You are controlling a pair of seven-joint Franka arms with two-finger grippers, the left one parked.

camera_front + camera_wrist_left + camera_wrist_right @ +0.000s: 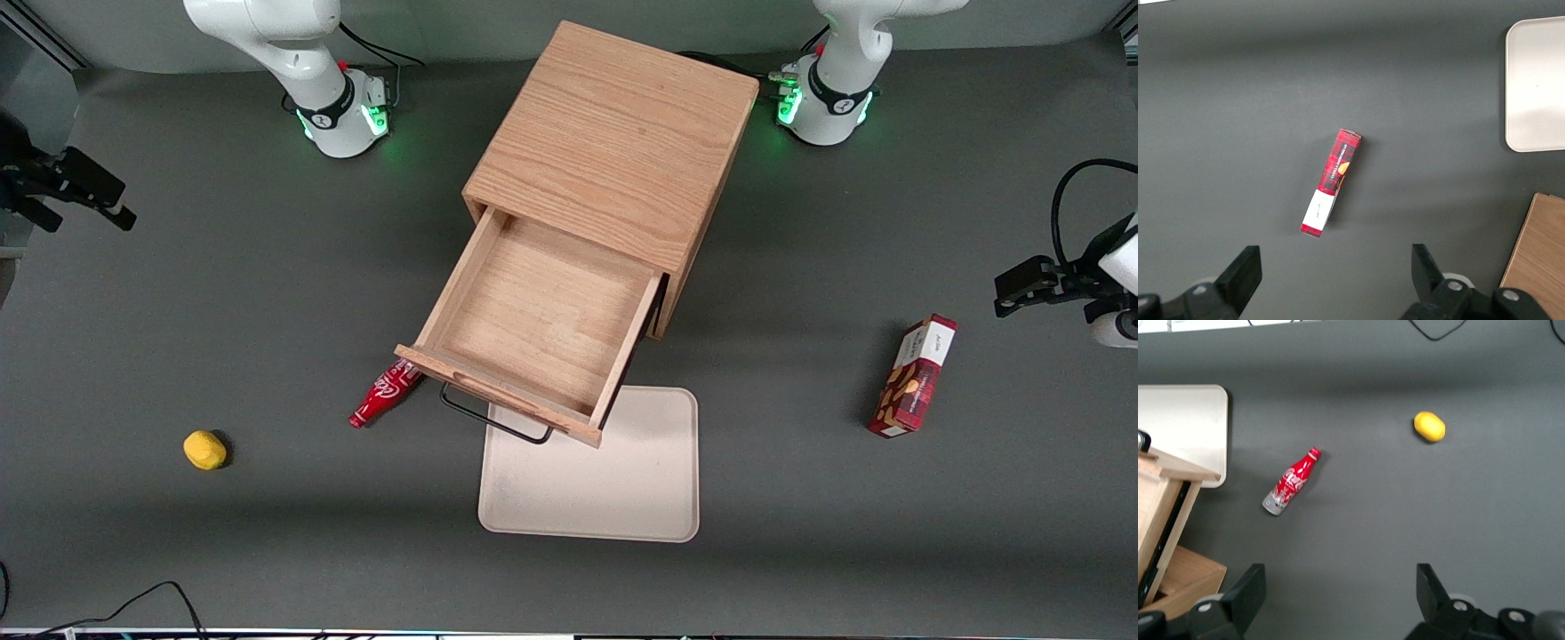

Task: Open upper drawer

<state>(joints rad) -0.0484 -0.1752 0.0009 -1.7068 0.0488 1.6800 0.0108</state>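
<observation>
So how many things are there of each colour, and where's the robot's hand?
Red: 2, the red cola bottle lying down and the red plaid snack box.
Yellow: 1, the yellow lemon.
Wood: 1, the oak cabinet with its pulled-out upper drawer.
Cream: 1, the flat cream tray.
Total: 5.
The open gripper hovers above the table.

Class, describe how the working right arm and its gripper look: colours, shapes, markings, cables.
The right arm is glossy white with rounded segments, a black band, green lights at its base and a black cable. Its gripper, above the bare table, has black angular fingers, spread open.
</observation>
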